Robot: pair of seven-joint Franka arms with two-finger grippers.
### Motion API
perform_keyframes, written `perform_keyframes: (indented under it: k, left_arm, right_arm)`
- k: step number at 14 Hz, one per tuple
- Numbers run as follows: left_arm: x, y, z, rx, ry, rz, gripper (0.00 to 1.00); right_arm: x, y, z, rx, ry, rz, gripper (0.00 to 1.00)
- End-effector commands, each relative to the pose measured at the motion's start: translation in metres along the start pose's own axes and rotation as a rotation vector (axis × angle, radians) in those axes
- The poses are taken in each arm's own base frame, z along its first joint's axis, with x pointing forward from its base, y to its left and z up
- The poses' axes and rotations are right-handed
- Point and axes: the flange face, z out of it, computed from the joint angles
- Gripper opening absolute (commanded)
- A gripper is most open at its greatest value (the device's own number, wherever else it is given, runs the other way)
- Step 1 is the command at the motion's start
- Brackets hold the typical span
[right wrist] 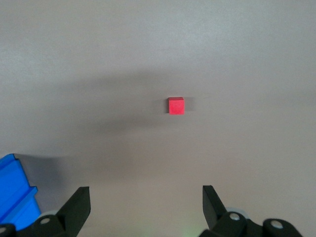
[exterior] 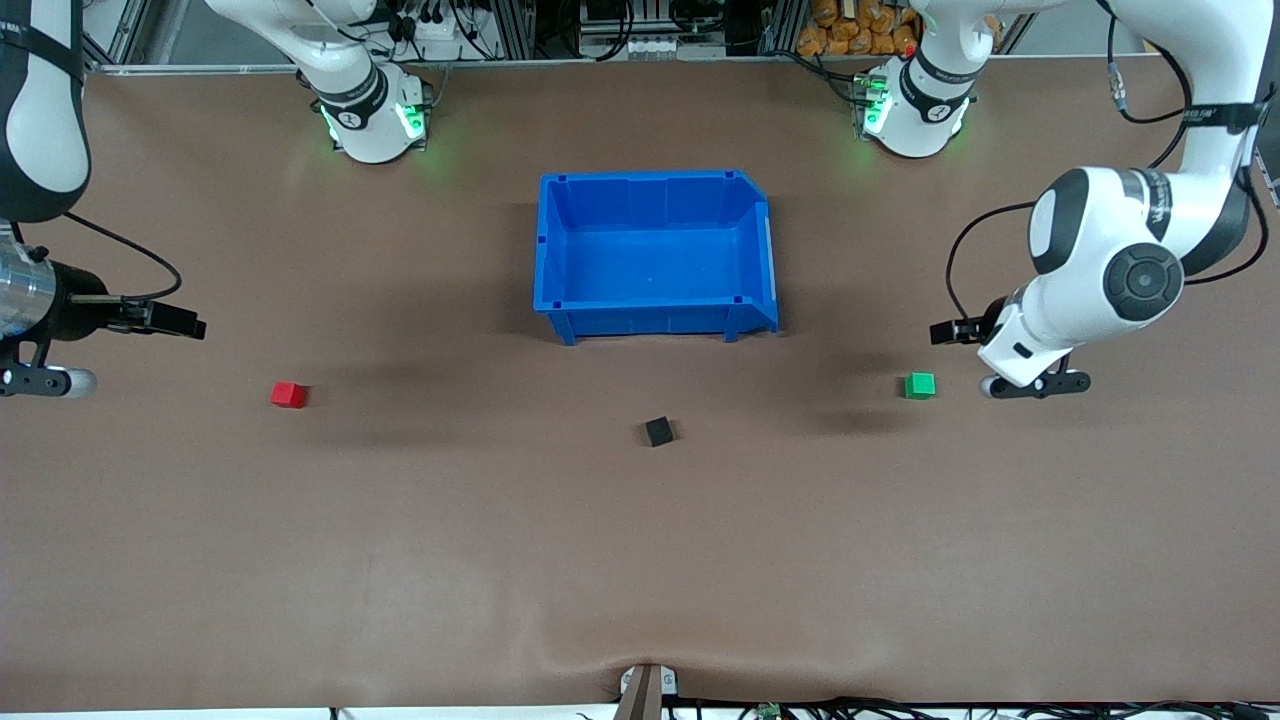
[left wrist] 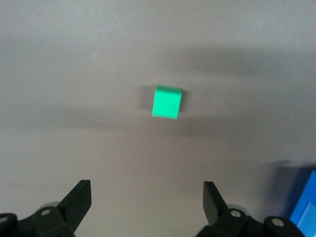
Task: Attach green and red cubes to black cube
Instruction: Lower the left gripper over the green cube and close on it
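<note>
— What covered the table (exterior: 400, 560)?
— A brown mat, with a blue bin (exterior: 655, 255) between the arm bases. The black cube (exterior: 658, 432) sat alone, nearer the camera than the bin.
— And the left gripper (left wrist: 147, 197)?
— Jaws spread wide, empty, in the air; the green cube (left wrist: 166, 102) lay on the mat ahead of its fingertips, untouched.
— The right gripper (right wrist: 146, 197)?
— Likewise wide apart and empty, with the red cube (right wrist: 176, 105) ahead of its tips, well apart.

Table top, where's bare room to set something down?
Widest bare stretch: the table nearer the camera than the red cube, black cube and green cube. Tighter between the black cube and blue bin.
</note>
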Motion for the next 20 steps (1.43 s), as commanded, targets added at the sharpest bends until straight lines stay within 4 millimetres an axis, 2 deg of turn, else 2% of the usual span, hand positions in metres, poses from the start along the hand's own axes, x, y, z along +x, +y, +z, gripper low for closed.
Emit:
perform_keyframes:
  k: [1,5,10,16,20]
  left_arm:
    - [0.009,0.004,0.014,-0.018,0.018,-0.026,1.0]
    - [0.017,0.011,0.046,-0.063,-0.014,-0.051,1.0]
    - [0.03,0.015,0.076,-0.082,0.014,-0.053,1.0]
    - [0.039,0.019,0.1,-0.077,0.054,-0.02,1.0]
    - [0.046,0.02,0.116,-0.043,0.084,0.032,1.0]
  right_arm:
    - [0.004,0.01,0.009,0.01,0.0,0.021,1.0]
    - [0.009,0.011,0.024,0.009,0.008,0.021,1.0]
    - [0.017,0.013,0.034,0.009,0.008,0.025,1.0]
    - [0.024,0.016,0.052,0.009,-0.006,0.031,1.0]
    - [0.025,0.018,0.057,0.01,-0.009,0.034,1.0]
